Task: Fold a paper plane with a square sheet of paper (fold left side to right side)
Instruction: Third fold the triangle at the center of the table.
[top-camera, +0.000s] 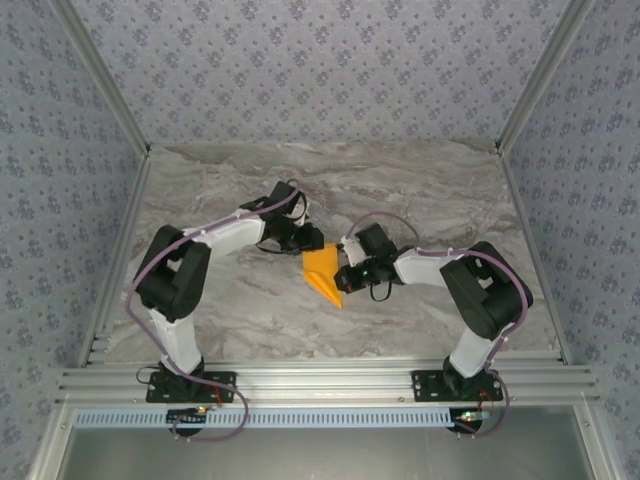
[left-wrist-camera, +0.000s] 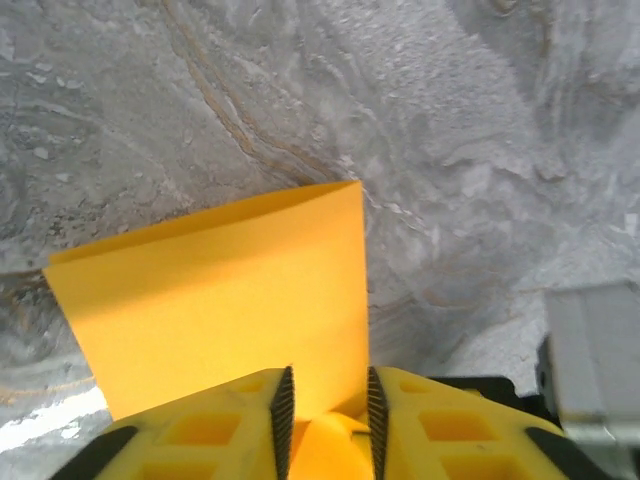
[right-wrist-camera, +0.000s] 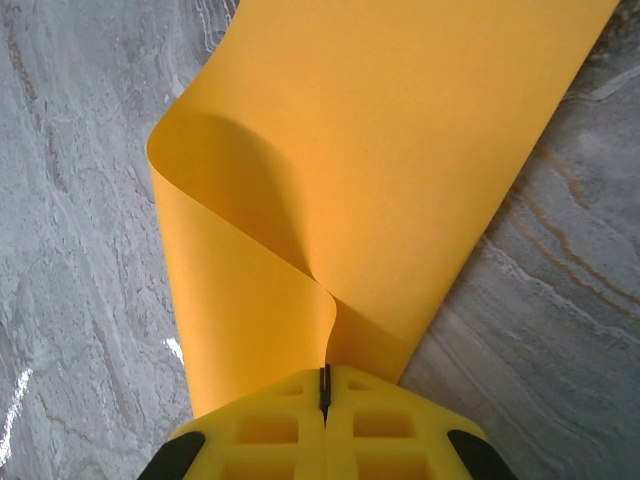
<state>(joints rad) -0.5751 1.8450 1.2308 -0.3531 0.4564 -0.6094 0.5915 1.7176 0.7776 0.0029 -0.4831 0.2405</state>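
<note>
Right end effector (right-wrist-camera: 324, 385) (top-camera: 345, 275) clamped shut on sheet's (right-wrist-camera: 400, 150) (top-camera: 322, 272) (left-wrist-camera: 220, 300) curled-over edge. Left end effector (left-wrist-camera: 327, 385) (top-camera: 308, 243), jaws slightly apart, straddled another edge. I judged the first fold uncreased, with most folds left.

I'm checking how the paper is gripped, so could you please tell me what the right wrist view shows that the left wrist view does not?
Right wrist view: the right gripper shut on the square sheet of paper, which curls over beside its fingers in a soft, uncreased bend. Left wrist view: the left gripper, jaws apart, with paper rising between them into a flat panel with a straight far edge. Shared: the orange paper over the grey marbled table.
</note>
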